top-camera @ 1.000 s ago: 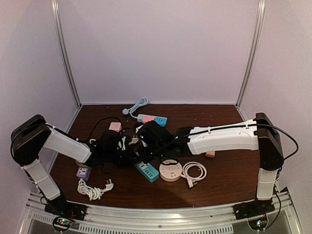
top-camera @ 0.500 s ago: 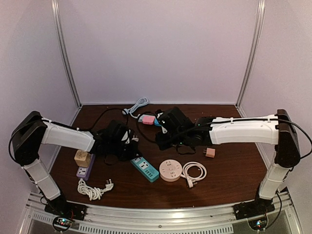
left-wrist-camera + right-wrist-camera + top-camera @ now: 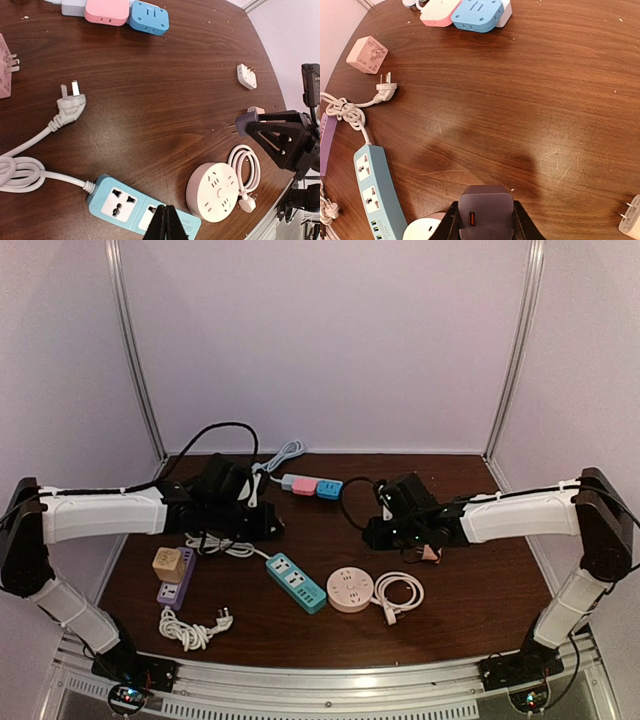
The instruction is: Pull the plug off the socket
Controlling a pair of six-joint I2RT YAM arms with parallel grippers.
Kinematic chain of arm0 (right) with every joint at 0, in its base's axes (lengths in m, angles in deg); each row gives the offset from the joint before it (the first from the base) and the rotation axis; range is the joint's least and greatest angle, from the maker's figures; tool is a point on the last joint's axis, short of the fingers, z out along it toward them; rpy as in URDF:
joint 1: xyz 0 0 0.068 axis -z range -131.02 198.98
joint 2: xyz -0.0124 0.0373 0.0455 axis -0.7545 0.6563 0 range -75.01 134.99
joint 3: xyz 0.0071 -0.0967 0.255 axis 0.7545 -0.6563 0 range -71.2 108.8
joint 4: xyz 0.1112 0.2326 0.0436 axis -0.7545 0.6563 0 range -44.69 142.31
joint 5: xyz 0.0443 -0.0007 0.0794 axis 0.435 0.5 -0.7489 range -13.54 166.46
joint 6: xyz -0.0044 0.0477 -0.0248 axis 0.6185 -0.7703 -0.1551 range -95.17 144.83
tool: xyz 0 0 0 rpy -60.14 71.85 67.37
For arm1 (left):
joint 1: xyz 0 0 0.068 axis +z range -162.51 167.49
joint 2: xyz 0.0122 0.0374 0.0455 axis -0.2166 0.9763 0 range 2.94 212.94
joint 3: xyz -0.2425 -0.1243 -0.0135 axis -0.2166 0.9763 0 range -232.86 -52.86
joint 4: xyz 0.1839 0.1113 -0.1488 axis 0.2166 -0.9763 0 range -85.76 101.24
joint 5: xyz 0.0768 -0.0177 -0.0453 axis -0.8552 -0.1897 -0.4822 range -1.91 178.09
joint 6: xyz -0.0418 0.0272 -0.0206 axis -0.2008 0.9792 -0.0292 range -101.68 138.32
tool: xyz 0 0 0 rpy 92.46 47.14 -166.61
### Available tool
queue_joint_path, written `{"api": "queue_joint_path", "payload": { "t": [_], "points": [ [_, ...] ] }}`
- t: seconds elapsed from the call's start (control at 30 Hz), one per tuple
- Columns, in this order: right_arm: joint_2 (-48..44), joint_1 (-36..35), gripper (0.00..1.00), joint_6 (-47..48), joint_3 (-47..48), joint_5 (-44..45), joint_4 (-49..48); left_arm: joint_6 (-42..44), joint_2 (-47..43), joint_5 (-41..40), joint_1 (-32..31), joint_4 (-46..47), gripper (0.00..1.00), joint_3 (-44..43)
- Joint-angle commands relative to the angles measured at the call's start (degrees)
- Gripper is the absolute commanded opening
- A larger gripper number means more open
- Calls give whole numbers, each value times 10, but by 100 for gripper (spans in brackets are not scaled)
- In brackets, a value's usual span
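Clutter at far left: purple strip (image 3: 172,591) with a tan cube adaptor (image 3: 167,563) on it, and a loose white cord bundle (image 3: 190,628) nearer. Next right is the left gripper (image 3: 165,221), jaws pressed together and holding nothing. In its wrist view it hangs over the teal power strip (image 3: 296,582); can't tell if the tips touch it. The strip's visible sockets are empty, and its own white cord (image 3: 22,170) trails left. A round pink socket (image 3: 350,590) sits just right of the strip, with a coiled white cable (image 3: 400,592) beside it. Right of that, the right gripper (image 3: 485,227) is lifted above the table, jaws pinching the dark plug block (image 3: 485,206) by its sides. So the plug looks already out of any socket and held in the air, well apart from the teal strip. A small pink adaptor (image 3: 430,553) lies just under that arm. Risks from here: only two sides of the block are pinched, so a fast swing or jolt could let it twist and drop onto the round socket or the table. A low retreat of the right arm could knock the pink adaptor. The left fingers could catch the white cord when pulling away and drag the teal strip with them.
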Motion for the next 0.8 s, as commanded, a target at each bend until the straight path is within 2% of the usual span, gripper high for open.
{"api": "queue_joint_path", "payload": {
  "t": [0.0, 0.27, 0.57, 0.77],
  "points": [
    [-19, 36, 7, -31, -39, -66, -104, 27, -36, -41, -3, -35, 3, 19],
    [3, 86, 8, -64, -93, -153, -200, 17, -74, -56, -3, -38, 3, 63],
    [30, 91, 8, -67, -105, -155, -204, 15, -82, -76, -3, -38, 3, 73],
    [39, 92, 13, -70, -113, -157, -209, 16, -83, -78, -3, -39, 3, 72]
  ]
}}
